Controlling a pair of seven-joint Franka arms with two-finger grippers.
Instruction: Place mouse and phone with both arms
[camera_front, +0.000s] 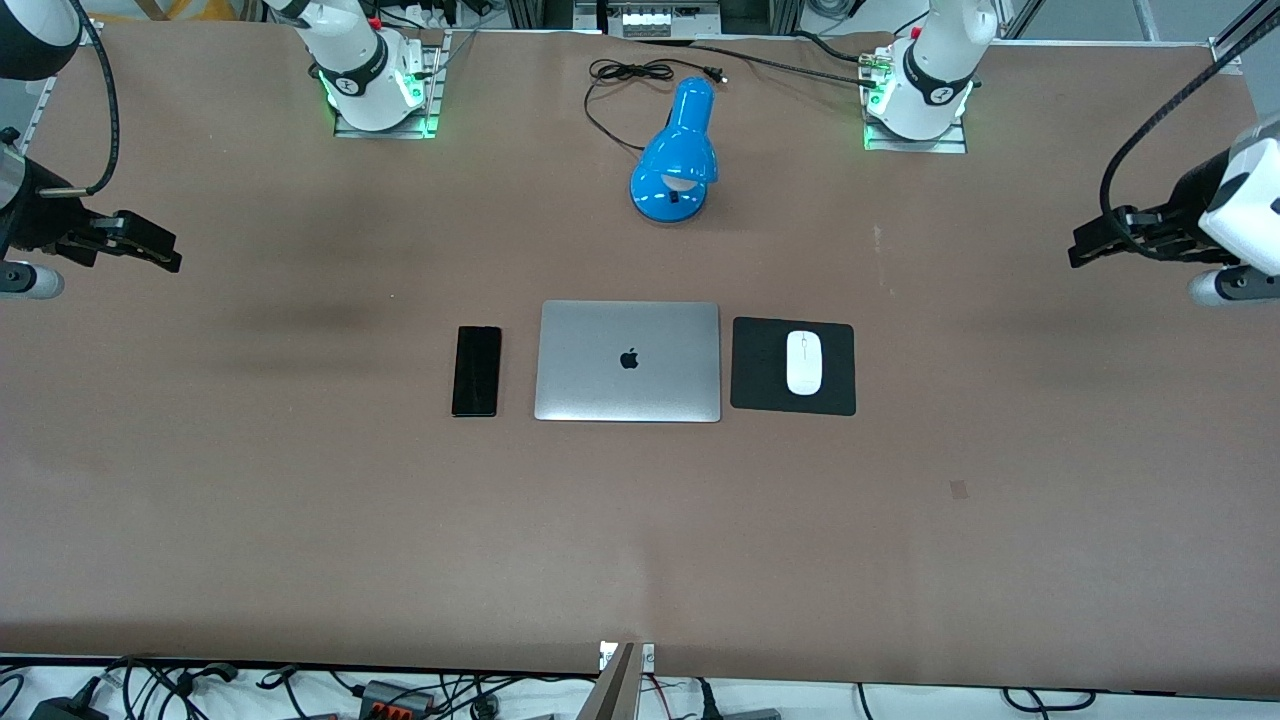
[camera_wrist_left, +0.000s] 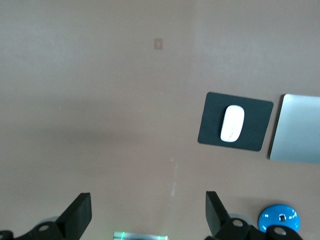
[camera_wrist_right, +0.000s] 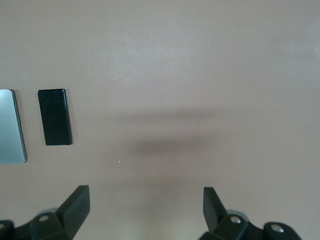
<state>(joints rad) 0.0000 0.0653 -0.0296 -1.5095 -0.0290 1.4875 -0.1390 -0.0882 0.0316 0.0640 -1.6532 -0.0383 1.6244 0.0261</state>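
Observation:
The white mouse lies on a black mouse pad beside the closed silver laptop, toward the left arm's end. The black phone lies flat beside the laptop, toward the right arm's end. My left gripper is open and empty, high over the bare table at the left arm's end; its wrist view shows the mouse and pad far off. My right gripper is open and empty, high over the right arm's end; its wrist view shows the phone far off.
A blue desk lamp with a black cord stands between the arm bases, farther from the front camera than the laptop. The laptop also shows in the left wrist view and the right wrist view. Brown table surrounds everything.

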